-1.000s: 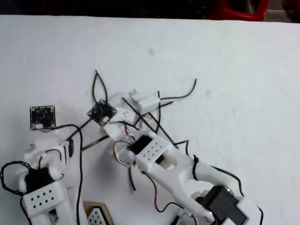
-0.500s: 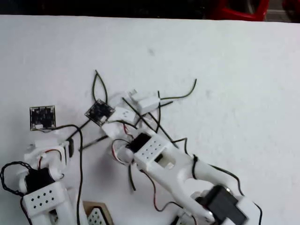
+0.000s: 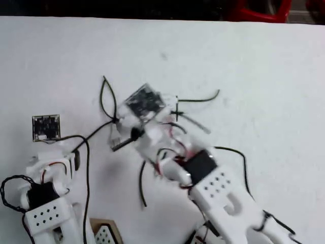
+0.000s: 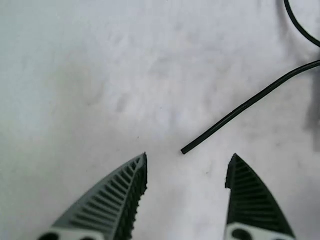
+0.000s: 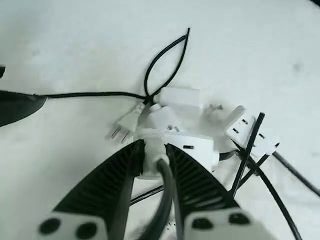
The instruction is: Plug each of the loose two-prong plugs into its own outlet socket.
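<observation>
My right gripper [image 5: 152,145] is shut on a white plug block [image 5: 182,146], and a black cord runs back between its fingers. Just beyond it lie a loose two-prong plug [image 5: 126,127] on a black cord, a white block [image 5: 179,96] and a white outlet socket [image 5: 243,127]. In the high view the right gripper [image 3: 135,133] sits in the tangle of cords, with a black-patterned square [image 3: 144,100] tilted just past it. My left gripper [image 4: 189,157] hangs open over bare table, near a black cord end [image 4: 185,149]. The left arm [image 3: 48,173] stands at the front left.
A second black-patterned square [image 3: 45,127] sits at the left, on the left arm's wrist. Loose black cords [image 3: 198,99] trail right of the pile. A cardboard piece [image 3: 104,231] sits at the front edge. The white table [image 3: 244,66] stretches wide at the back and right.
The right arm swung round to the right and pushed forward. The black-patterned square went from left of the pile up and to the right, and the cords shifted. The left arm stayed still.
</observation>
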You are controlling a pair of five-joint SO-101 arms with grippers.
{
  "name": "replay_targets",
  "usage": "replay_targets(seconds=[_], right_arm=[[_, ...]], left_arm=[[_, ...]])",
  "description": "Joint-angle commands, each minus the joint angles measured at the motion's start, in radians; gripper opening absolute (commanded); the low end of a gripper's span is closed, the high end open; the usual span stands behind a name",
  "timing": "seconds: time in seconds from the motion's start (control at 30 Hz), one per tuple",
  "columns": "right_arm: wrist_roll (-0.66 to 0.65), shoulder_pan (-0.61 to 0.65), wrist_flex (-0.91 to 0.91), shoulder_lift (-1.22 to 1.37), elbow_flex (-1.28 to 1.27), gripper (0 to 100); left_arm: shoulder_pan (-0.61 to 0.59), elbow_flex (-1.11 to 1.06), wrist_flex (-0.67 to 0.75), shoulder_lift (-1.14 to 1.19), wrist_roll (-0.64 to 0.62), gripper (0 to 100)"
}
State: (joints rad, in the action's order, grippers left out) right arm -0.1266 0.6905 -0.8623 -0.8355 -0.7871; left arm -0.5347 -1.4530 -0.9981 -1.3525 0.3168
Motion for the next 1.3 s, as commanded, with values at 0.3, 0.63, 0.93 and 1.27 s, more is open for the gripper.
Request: replay_targets(seconds=[0.3, 0.63, 0.93, 1.27], right_arm=[[-0.043, -0.312, -0.002, -0.088, 0.138, 1.9], [-0.1, -0.469, 0.209, 0.136, 0.149, 1.9], [-0.098, -0.506, 0.61, 0.486, 0.157, 2.2], [-0.098, -0.518, 0.671, 0.792, 0.347, 2.5]], left_arm=[[-0.008, 0.003, 0.02, -0.022, -0.008, 26], [-0.008, -0.011, 0.04, -0.022, -0.006, 26], [-0.008, -0.012, 0.04, -0.022, -0.006, 26], [-0.008, -0.012, 0.038, -0.022, -0.005, 26]])
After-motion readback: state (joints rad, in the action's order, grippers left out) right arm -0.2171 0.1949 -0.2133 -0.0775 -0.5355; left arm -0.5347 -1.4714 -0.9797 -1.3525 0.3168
